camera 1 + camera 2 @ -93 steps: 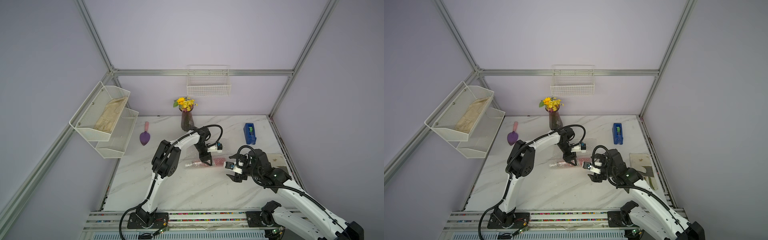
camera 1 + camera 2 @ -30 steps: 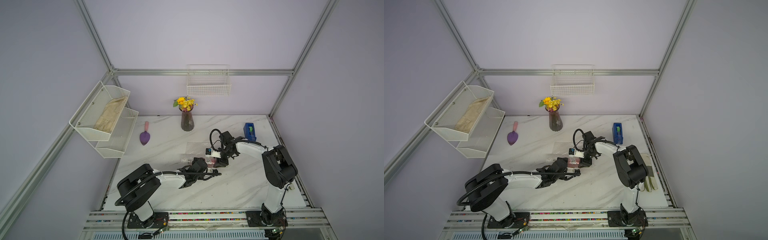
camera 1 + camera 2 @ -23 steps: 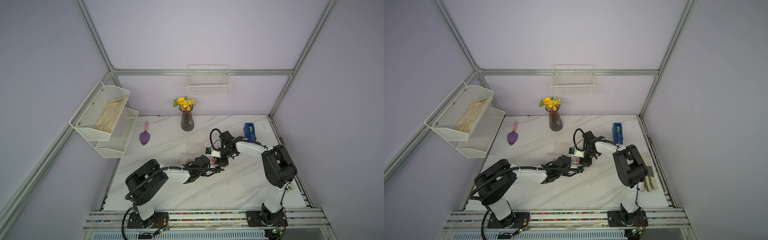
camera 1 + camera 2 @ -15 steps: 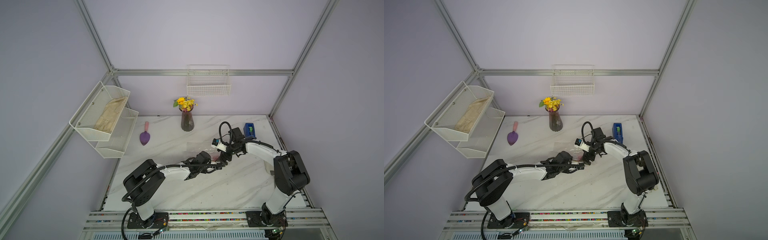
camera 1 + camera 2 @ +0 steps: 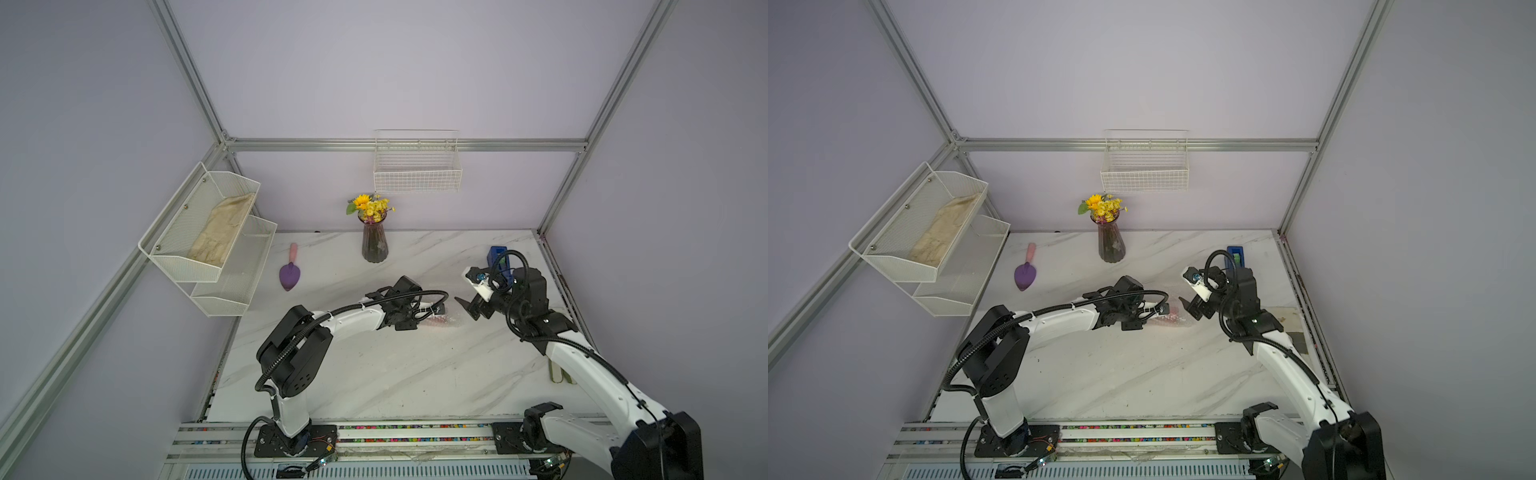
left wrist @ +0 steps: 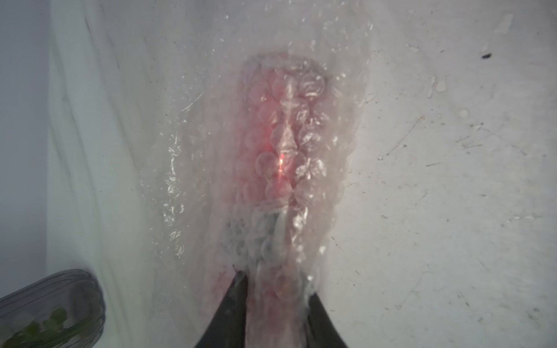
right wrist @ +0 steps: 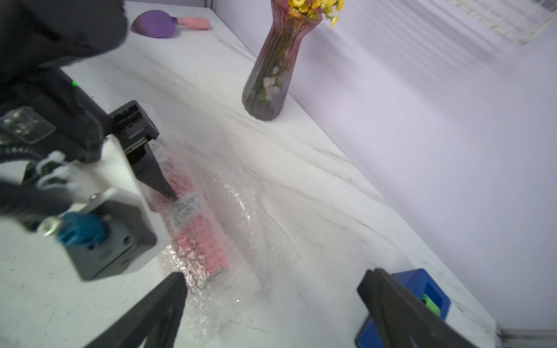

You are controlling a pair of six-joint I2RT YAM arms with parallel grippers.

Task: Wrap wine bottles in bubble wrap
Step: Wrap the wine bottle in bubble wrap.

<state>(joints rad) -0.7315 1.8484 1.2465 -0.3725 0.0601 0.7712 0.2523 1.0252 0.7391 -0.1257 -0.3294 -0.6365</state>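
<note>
On the table [image 5: 395, 374] | left gripper [image 6: 275, 286] pinches wrapped bottle [image 7: 199, 241], right gripper [image 7: 274, 275] spread beside it | we risk loose wrap [image 7: 256, 211] springing open, or bottle rolling, if pinch slips.

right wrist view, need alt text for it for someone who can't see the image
A pink-filled bottle lies on a marble table covered in bubble wrap, with the left hand closed on it beside its white label. The right hand hangs open in the foreground, holding nothing; a vase of yellow flowers stands behind.
</note>
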